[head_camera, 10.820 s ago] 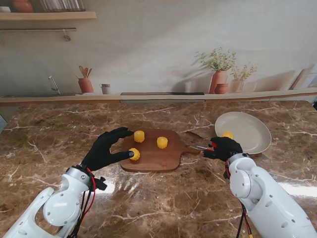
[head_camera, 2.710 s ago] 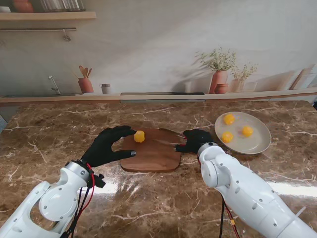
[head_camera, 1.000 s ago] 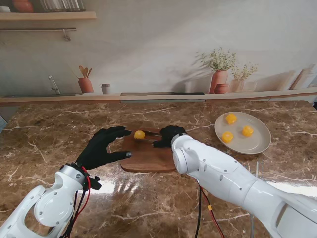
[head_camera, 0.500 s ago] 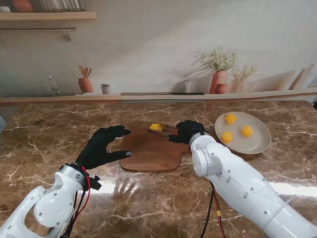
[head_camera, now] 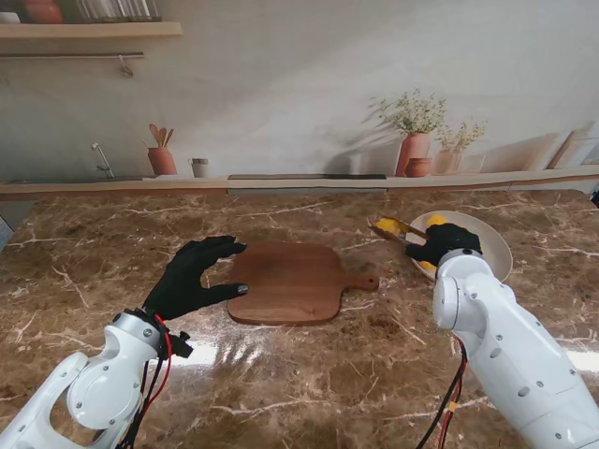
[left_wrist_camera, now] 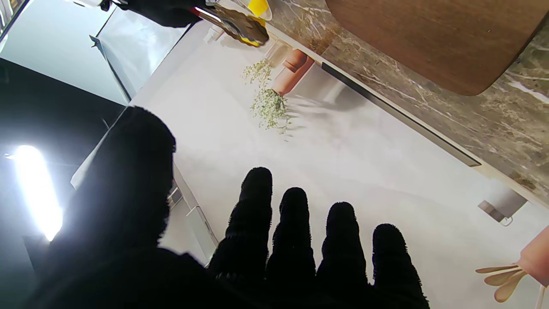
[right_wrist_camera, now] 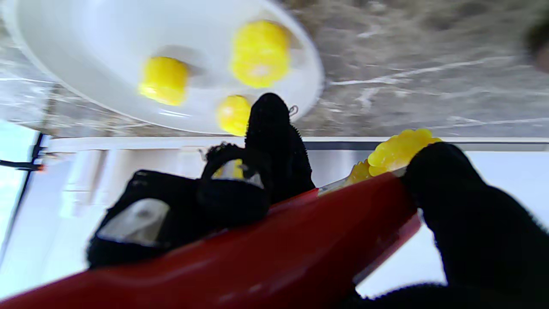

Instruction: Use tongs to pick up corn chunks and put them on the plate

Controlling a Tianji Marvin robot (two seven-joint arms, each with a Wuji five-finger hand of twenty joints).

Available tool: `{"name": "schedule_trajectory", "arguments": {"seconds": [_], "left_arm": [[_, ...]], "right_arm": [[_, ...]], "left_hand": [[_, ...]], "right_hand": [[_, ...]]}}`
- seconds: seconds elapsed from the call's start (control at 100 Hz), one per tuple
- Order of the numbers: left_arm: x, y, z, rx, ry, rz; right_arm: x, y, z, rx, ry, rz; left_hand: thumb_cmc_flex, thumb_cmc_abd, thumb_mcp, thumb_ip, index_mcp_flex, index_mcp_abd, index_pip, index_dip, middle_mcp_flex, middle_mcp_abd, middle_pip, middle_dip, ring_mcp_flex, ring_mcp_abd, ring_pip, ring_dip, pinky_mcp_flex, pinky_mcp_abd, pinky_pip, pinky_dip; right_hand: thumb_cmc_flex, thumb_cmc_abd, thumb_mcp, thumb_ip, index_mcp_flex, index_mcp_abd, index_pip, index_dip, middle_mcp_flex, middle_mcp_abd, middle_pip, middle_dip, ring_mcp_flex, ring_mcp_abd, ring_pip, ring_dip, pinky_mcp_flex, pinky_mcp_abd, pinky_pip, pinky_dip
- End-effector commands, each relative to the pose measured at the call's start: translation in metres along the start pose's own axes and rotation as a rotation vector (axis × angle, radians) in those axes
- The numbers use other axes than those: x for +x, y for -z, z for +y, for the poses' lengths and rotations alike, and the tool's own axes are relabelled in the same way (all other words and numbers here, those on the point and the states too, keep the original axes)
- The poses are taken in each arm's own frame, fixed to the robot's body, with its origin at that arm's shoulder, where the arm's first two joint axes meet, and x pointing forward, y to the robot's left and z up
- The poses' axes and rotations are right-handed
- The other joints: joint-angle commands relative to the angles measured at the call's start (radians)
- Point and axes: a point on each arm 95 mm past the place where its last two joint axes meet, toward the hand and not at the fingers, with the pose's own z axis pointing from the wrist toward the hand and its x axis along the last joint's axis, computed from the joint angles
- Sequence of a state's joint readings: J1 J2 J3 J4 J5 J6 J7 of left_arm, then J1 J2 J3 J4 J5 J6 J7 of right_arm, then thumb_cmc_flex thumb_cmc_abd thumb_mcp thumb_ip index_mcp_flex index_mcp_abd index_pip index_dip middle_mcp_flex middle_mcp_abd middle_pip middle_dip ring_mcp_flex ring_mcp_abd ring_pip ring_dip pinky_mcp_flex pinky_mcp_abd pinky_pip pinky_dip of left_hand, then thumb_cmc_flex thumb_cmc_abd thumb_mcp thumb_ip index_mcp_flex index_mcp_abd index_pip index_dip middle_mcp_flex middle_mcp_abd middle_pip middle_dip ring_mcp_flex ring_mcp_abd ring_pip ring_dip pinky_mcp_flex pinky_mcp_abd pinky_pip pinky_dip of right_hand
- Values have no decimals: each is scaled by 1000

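Observation:
My right hand [head_camera: 444, 242] is shut on red-handled tongs [head_camera: 393, 228] whose tips pinch a yellow corn chunk [head_camera: 386, 225], held in the air just left of the white plate [head_camera: 494, 253]. The right wrist view shows the red tongs [right_wrist_camera: 279, 240], the gripped corn chunk [right_wrist_camera: 396, 150] and the plate [right_wrist_camera: 64, 64] with three corn chunks [right_wrist_camera: 259, 51] lying in it. The wooden cutting board [head_camera: 285, 281] carries no corn. My left hand [head_camera: 192, 278] rests open at the board's left edge, fingers [left_wrist_camera: 291, 240] spread.
A ledge along the back wall holds terracotta pots with plants [head_camera: 414, 140], a utensil pot [head_camera: 161, 157] and a small cup [head_camera: 198, 167]. The brown marble table [head_camera: 309, 374] stretches around the board.
My right hand has carried the tongs with the last corn chunk off the board and rightward to the plate's edge. The left hand has stayed put.

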State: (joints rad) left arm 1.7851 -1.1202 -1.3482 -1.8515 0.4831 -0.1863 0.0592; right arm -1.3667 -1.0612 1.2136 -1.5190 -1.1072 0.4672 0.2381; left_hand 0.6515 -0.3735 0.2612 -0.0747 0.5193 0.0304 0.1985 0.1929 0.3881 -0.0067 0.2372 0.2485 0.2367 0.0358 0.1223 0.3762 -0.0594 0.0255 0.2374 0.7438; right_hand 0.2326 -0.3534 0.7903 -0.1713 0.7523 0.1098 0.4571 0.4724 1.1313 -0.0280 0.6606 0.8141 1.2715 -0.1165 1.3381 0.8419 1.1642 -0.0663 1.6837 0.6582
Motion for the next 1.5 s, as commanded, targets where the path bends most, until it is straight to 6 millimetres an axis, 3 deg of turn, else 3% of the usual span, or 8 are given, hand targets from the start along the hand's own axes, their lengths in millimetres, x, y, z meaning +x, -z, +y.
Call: {"name": "schedule_trajectory", "arguments": {"seconds": [0.0,0.22,0.47,0.55,0.58,0.67,1.09,1.49], "left_arm": [[-6,2,5,-13,8,-16],[-8,2,6,-16,4,-23],[-7,5,8,-16,9,-34],[-7,5,9,-18,11,-34],[-7,6,9,-17,12,-33],[-7,6,9,-14,13,-33],[-6,8,5,-8,-4,-30],[-5,7,7,-11,-3,-15]], "right_arm": [[-31,-6,-12,57,29,-88],[-72,-1,-23,116,3,-206],[-94,10,-42,133,-33,-283],[-97,12,-44,162,-39,-292],[-97,13,-44,164,-47,-294],[-97,13,-45,161,-45,-302],[-93,30,-33,52,-90,-285],[-62,60,-32,-14,-180,-135]], "left_hand": [[36,37,-36,28,8,10,-11,2,-11,-14,-20,6,-37,-41,-29,-7,-13,-41,-41,-6],[38,37,-38,29,7,10,-12,2,-12,-15,-21,5,-39,-42,-30,-8,-12,-43,-42,-9],[38,36,-38,29,6,9,-13,1,-11,-16,-22,5,-39,-42,-30,-8,-12,-42,-42,-10],[35,39,-40,28,6,9,-13,2,-12,-15,-22,5,-39,-43,-30,-8,-12,-41,-42,-11],[36,38,-40,28,5,8,-14,1,-11,-17,-22,5,-39,-43,-30,-8,-12,-41,-42,-11],[37,38,-41,29,7,10,-13,2,-11,-16,-22,5,-39,-43,-30,-8,-12,-42,-42,-12],[37,37,-45,30,6,9,-14,2,-12,-15,-21,6,-38,-43,-30,-8,-12,-40,-43,-16],[36,35,-48,30,7,9,-13,1,-11,-15,-20,5,-38,-42,-30,-8,-12,-40,-44,-19]], "right_hand": [[32,153,174,26,112,-97,17,-11,50,-14,-5,15,48,27,56,23,41,-77,309,52],[47,161,146,27,103,-99,11,-14,36,-19,-14,11,47,23,43,24,40,-85,304,50],[67,163,118,28,94,-88,3,-17,32,-17,-19,6,47,22,37,27,40,-91,298,48],[119,191,-3,32,73,-83,-24,-33,15,-26,-31,-4,50,-8,17,30,42,-142,285,44],[112,162,-26,34,60,-73,-39,-42,5,-26,-32,-5,50,-20,16,33,43,-162,283,45],[6,11,43,33,-36,10,-93,-72,-79,-22,-31,-1,52,-52,-8,26,45,-218,265,48],[-64,4,16,46,-122,39,-96,-90,-173,-12,-3,-16,32,-59,-19,26,44,-237,249,50],[-58,22,3,48,-107,34,-82,-96,-163,-9,4,-29,29,-50,-16,25,42,-230,244,49]]}}
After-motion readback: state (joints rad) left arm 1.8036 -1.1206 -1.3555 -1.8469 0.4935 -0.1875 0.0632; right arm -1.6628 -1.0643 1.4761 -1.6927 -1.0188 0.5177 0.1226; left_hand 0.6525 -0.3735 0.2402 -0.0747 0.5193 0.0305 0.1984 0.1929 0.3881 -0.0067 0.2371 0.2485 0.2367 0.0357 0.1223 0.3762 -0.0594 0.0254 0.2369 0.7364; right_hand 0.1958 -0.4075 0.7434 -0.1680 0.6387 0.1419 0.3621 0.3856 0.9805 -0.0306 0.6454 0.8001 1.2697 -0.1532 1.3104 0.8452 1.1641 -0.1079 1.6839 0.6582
